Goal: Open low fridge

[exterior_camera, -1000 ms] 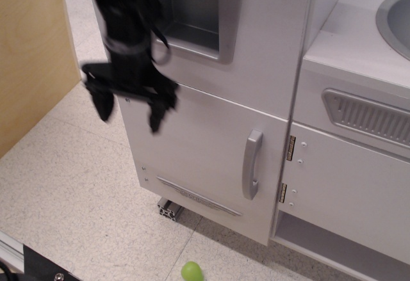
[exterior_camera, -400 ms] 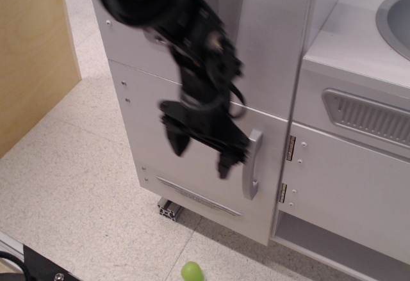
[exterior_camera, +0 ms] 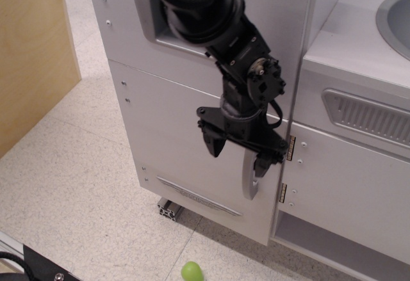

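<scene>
Observation.image showed the black pincer spread wide and gripping nothing, its 2 fingers pointing down in front of the low fridge. One fingertip hung over the flat white door; the other sat just right of the middle of the curved grey handle, contact unclear. That handle ran vertically near the door's right edge, beside the metal hinges, and most of its length showed beneath the pincer. The door looked shut. Closing on the handle probably called for straddling its upright axis, which lay at the pincer's lower right. A green ball lay on the floor, well apart
</scene>
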Motion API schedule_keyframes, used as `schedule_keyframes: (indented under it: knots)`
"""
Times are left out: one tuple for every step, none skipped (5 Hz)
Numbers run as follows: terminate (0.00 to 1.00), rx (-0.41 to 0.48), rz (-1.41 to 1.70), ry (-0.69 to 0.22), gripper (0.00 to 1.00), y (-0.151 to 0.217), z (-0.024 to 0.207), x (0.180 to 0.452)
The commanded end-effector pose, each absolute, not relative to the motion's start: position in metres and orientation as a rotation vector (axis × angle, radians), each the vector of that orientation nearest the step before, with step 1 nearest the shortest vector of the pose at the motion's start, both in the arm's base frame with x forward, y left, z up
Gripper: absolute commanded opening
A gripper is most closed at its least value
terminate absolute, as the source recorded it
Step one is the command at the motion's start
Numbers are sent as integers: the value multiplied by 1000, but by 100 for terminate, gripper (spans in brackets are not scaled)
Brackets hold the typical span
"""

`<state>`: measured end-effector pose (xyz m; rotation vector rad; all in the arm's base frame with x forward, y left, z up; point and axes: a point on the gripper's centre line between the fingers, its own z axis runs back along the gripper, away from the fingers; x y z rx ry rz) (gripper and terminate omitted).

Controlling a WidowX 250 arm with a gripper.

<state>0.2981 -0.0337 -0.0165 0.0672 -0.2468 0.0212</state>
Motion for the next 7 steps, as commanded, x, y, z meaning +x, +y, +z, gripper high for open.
schedule_keyframes:
  knots:
    - [0,88,41,-317,100,-26,-15,321]
    - [0,58,29,-331,0,-25,-15,320]
    - [0,55,42,-345,0,-24,-15,321]
    - [0,48,35,-323,0,-21,-15,312]
    - [0,63,-15,-319,0,-13,-12,288]
    - [0,76,-66,-313,0,-1,-7,266]
    - [0,75,-82,-281,100,12,8,248]
